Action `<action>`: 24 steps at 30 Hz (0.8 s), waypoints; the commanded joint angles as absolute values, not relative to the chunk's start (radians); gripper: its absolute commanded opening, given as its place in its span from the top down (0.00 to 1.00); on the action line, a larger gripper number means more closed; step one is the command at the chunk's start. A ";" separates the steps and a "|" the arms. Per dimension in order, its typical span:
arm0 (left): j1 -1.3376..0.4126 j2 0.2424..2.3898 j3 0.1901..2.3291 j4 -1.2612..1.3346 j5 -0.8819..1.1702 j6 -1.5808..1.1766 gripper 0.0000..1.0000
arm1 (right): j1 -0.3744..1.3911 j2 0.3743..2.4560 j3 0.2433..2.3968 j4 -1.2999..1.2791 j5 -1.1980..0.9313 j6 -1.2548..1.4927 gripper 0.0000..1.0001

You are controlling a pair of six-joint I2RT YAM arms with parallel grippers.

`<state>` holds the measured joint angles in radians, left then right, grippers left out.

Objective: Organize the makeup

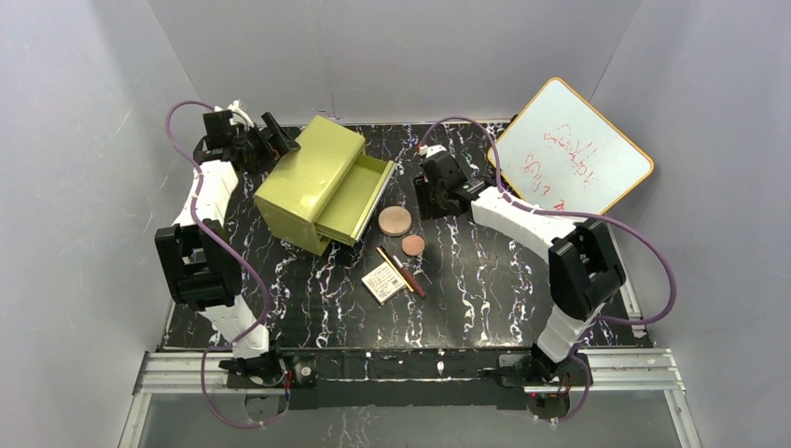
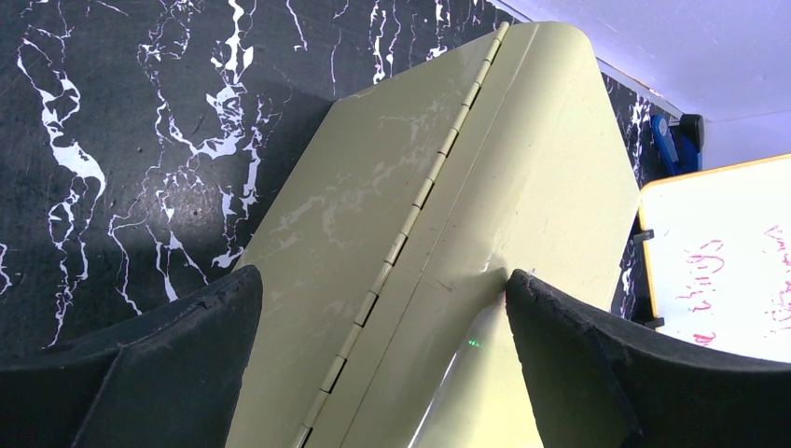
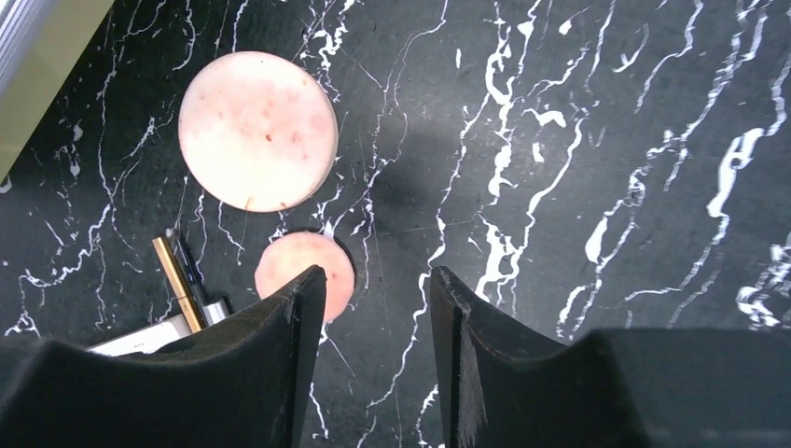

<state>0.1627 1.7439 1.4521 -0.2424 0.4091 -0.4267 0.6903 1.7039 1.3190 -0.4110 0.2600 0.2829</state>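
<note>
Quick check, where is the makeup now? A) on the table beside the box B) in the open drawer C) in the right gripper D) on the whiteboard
A: larger disc, smaller disc, palette, gold pencil and dark red pencil all lie on the table beside the drawer box.

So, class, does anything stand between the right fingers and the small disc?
Nothing visible does. The right fingers are open above the table, with the small disc just beside one fingertip. The large disc and the pencils lie off to the side, not in the path.
</note>
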 commanded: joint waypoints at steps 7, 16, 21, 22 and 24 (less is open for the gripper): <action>0.200 1.735 1.399 -0.335 0.349 -0.379 0.01 | 0.637 1.851 1.377 -0.207 0.104 0.322 0.53; 0.215 1.743 1.399 -0.333 0.363 -0.383 0.01 | 0.627 2.024 1.459 -0.171 0.027 0.339 0.53; 0.225 1.741 1.398 -0.330 0.371 -0.387 0.01 | 0.626 2.056 1.468 -0.170 0.020 0.339 0.53; 0.227 1.740 1.397 -0.329 0.373 -0.388 0.01 | 0.627 2.059 1.467 -0.170 0.020 0.338 0.53; 0.229 1.739 1.396 -0.327 0.377 -0.389 0.01 | 0.624 2.065 1.464 -0.165 0.017 0.337 0.53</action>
